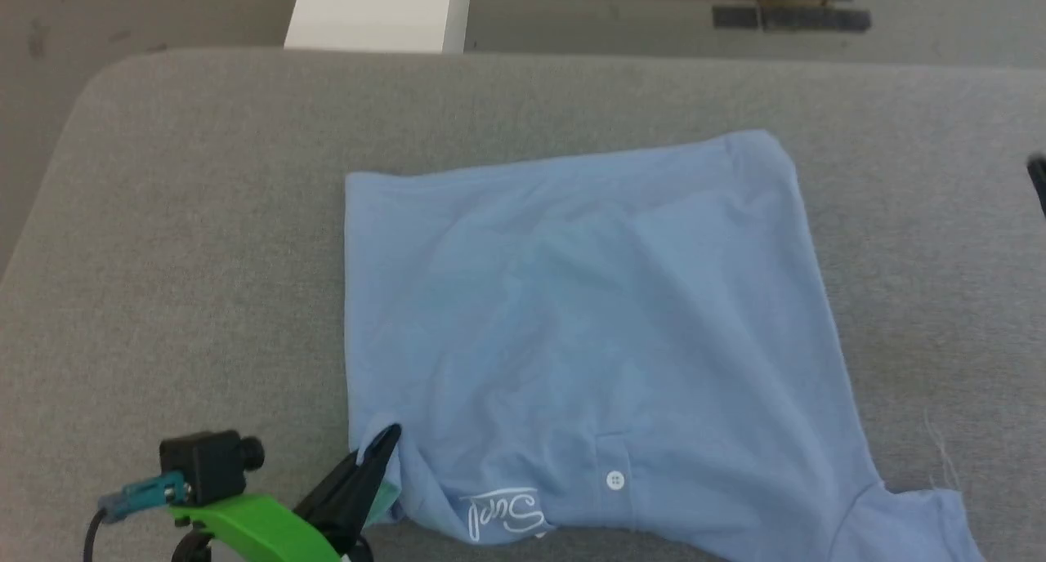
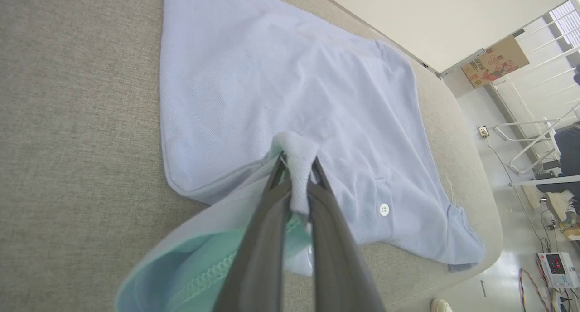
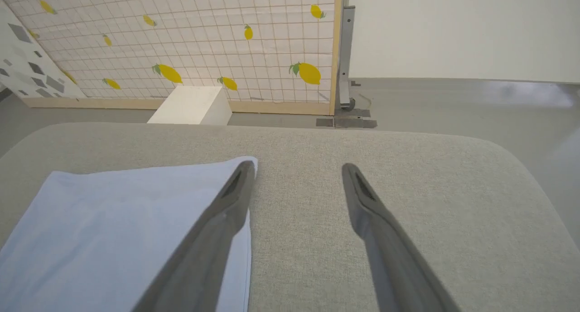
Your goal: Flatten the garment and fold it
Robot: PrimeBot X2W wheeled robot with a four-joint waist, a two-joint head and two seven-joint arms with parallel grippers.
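The garment, a light blue polo shirt, lies spread on the grey padded table with its white button and script logo near the front edge. My left gripper is at the shirt's near left corner. In the left wrist view, the left gripper is shut on a bunched white ribbed piece of the garment, with mint-green inner fabric below the fingers. My right gripper is open and holds nothing; its left finger overlaps the corner of the garment.
A white box stands on the floor past the table's far edge. A lemon-patterned panel lines the wall behind it. Bare grey padding surrounds the shirt on the left, far and right sides. Floor equipment sits beyond the table's end.
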